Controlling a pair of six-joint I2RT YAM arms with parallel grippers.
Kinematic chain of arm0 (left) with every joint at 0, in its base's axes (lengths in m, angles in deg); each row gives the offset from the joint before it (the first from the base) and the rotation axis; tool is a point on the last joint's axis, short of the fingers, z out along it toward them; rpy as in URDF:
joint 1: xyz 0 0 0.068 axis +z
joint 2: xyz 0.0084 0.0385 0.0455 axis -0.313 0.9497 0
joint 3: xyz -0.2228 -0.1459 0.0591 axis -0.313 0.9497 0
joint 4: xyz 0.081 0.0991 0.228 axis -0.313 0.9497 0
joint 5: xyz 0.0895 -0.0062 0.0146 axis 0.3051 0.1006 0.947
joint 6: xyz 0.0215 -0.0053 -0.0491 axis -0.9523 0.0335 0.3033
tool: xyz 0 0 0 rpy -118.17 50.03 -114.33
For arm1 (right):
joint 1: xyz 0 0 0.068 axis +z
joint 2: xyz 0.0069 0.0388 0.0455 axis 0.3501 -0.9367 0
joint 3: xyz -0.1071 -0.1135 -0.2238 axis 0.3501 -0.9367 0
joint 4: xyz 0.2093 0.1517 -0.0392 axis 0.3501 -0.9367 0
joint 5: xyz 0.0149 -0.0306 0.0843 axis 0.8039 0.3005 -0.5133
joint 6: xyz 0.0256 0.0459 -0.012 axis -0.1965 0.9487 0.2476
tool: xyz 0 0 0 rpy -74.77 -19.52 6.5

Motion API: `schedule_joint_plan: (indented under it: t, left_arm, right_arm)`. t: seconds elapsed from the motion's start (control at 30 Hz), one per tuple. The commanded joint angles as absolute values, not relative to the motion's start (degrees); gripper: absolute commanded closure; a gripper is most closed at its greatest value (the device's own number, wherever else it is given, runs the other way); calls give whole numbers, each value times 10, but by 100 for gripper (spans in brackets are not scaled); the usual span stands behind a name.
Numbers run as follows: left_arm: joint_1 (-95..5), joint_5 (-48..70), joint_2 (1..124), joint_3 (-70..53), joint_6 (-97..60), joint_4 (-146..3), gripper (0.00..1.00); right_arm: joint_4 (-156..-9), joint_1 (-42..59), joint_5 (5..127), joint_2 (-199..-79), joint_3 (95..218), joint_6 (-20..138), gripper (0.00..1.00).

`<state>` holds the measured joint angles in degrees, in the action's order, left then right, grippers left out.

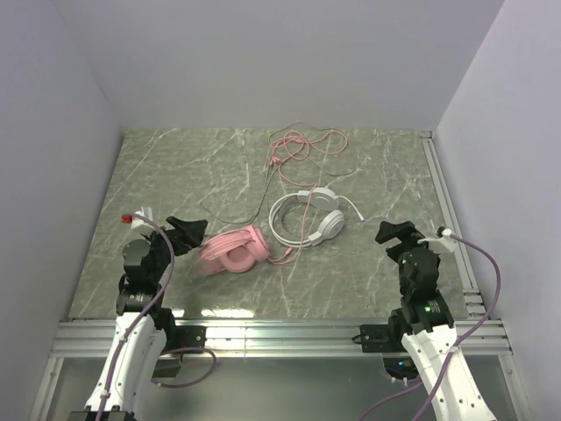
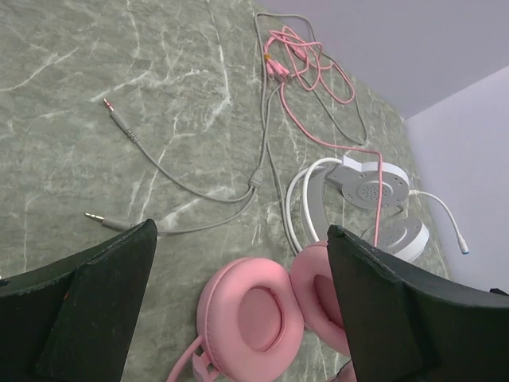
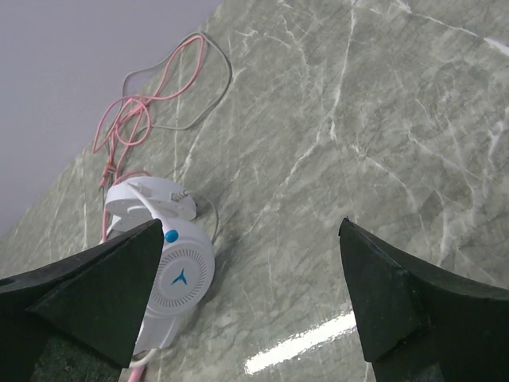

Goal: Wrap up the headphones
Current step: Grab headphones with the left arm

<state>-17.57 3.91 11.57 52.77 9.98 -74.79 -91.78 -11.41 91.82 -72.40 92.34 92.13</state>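
The pink headphones (image 1: 232, 252) and the white headphones (image 1: 307, 219) lay side by side on the table (image 1: 175, 167). The left fingers (image 1: 188, 233) and right fingers (image 1: 396, 235) were wide open, holding nothing. The cords (image 1: 298, 145) were tangled, so pulling one might drag both.

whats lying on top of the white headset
A thin pink cable crosses over the white headset, running from the tangle at the back toward the pink headset. Nothing else shows on it. Anything beneath its ear cups is hidden from these views.
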Motion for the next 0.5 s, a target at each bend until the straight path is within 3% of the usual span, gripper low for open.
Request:
schedule_joint_plan:
  t: [0.0, 0.17, 0.27, 0.47]
  left_arm:
    - [-175, 22, 107, 520, 109, -743, 6]
    - [-175, 34, 83, 485, 186, -662, 11]
    - [-175, 84, 48, 455, 182, -603, 6]
    - [-176, 72, 13, 429, 202, -581, 4]
  right_arm:
    - [-901, -116, 927, -716, 920, 925, 2]
    - [-903, -116, 932, -721, 922, 928, 2]
    - [-903, -115, 932, -729, 925, 929, 2]
    - [-901, -116, 929, -744, 929, 927, 2]
